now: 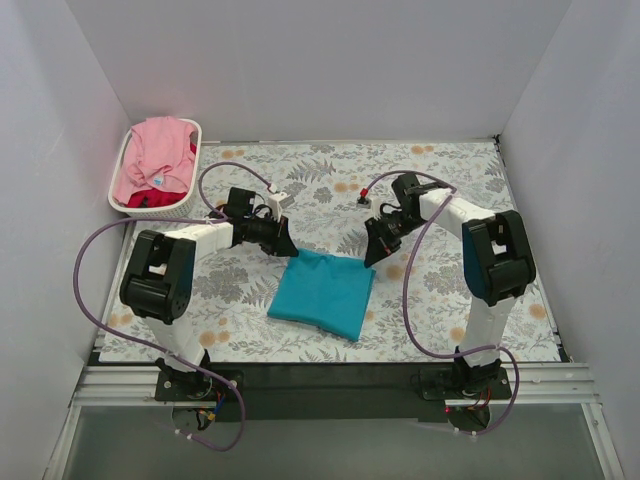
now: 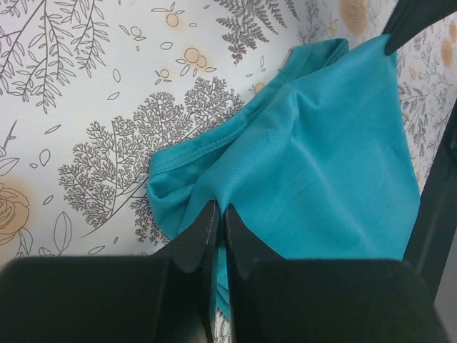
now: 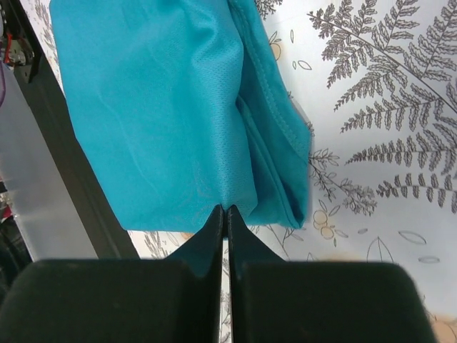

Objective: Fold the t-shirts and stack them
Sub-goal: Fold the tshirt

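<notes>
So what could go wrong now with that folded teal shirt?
The left jaws look shut on a corner of the folded teal cloth t-shirt; lifting away without opening could drag the fold apart. Its layered edges sit unevenly, so shirts stacked on top might slide.

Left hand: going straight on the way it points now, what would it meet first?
The teal t-shirt: the left hand has its closed tips at the shirt's bunched far left corner, apparently pinching cloth. Beyond that lies more of the folded shirt, then the patterned table.
</notes>
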Action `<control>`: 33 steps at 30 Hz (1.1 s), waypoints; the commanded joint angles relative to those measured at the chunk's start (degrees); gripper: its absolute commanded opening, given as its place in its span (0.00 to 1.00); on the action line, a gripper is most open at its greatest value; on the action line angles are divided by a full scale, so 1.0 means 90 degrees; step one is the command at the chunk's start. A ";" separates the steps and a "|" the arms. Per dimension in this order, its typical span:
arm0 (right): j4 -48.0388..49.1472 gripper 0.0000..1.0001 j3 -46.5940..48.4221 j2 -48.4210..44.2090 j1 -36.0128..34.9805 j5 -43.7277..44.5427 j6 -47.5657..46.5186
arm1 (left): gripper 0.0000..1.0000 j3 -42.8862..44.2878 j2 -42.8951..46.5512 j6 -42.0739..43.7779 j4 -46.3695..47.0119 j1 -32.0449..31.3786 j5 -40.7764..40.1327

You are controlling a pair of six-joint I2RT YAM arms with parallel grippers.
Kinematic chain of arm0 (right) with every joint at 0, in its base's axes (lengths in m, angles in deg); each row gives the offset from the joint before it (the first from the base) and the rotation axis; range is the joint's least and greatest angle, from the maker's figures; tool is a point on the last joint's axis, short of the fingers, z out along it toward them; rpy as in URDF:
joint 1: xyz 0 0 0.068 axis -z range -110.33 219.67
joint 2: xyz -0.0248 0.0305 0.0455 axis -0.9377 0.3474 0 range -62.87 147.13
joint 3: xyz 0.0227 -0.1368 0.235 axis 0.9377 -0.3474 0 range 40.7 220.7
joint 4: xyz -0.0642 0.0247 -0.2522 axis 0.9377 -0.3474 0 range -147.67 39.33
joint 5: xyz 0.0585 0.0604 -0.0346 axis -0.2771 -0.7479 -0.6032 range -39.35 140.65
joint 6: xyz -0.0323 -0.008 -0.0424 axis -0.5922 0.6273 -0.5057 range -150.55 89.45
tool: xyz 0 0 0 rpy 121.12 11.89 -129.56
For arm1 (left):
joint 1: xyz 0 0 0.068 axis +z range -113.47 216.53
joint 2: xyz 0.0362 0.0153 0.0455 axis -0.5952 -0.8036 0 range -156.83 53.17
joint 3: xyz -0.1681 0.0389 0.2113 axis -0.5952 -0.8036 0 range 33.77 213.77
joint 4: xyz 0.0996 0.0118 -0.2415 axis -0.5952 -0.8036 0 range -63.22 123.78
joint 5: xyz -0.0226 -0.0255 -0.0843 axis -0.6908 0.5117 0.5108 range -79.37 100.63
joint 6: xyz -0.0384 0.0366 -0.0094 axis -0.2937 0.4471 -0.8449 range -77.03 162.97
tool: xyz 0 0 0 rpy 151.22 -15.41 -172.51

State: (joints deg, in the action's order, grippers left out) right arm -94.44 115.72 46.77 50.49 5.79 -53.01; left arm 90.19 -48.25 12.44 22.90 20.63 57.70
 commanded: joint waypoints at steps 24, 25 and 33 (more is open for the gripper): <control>0.0264 0.01 0.1497 0.1098 0.0276 0.1810 -0.0181 | 0.00 0.1220 -0.1083 -0.0730 0.0544 0.0048 -0.0874; 0.0264 0.01 0.1566 0.1118 0.0285 0.1888 -0.0161 | 0.00 0.1318 -0.1103 -0.0739 0.0525 0.0048 -0.0981; 0.0234 0.65 0.2405 0.0680 0.0363 0.2553 0.0033 | 0.50 0.1124 -0.0129 -0.1295 0.0485 0.0233 -0.0778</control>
State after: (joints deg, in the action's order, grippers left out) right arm -92.49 133.31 56.67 52.92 26.16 -53.95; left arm 101.23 -57.48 3.35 26.42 21.35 49.15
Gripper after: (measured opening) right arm 0.598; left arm 0.481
